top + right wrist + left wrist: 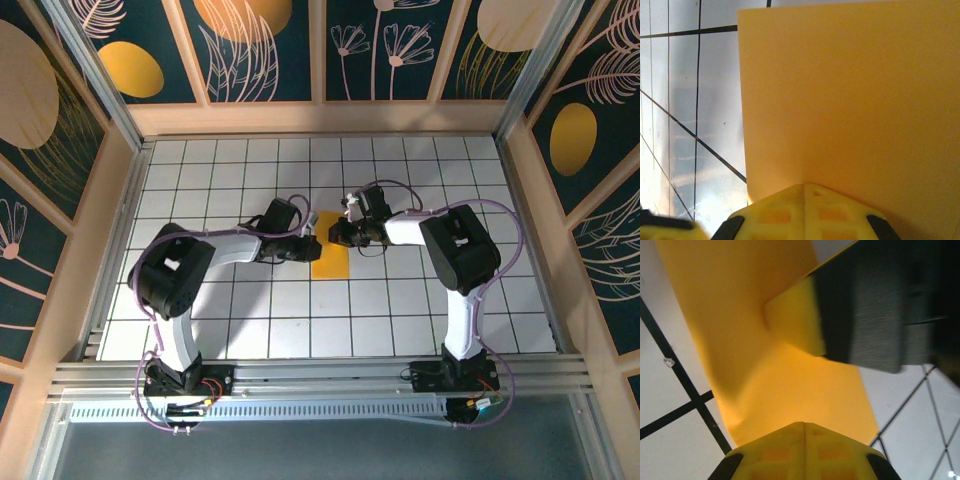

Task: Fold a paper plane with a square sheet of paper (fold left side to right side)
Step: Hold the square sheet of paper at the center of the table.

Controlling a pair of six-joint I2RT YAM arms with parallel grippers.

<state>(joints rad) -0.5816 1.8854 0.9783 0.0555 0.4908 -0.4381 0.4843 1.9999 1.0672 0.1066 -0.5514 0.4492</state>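
Observation:
The square sheet of paper (331,260) lies mid-table as a narrow yellow-orange strip about one tile wide, between my two grippers. My left gripper (308,246) is at its left edge, and in the left wrist view its shut yellow fingertips (803,426) touch the paper (790,385), which bows upward on the far side. My right gripper (336,236) is at the strip's top right. Its finger (795,320) shows in the left wrist view pressing on the sheet. In the right wrist view its shut tips (805,186) meet the flat paper (850,100). Whether either pinches a layer is hidden.
The white grid table (250,330) is walled by a wooden frame (120,200) on the left, back and right. Both arm bases sit on the metal rail (320,375) at the near edge. Open tiles lie to either side of the arms.

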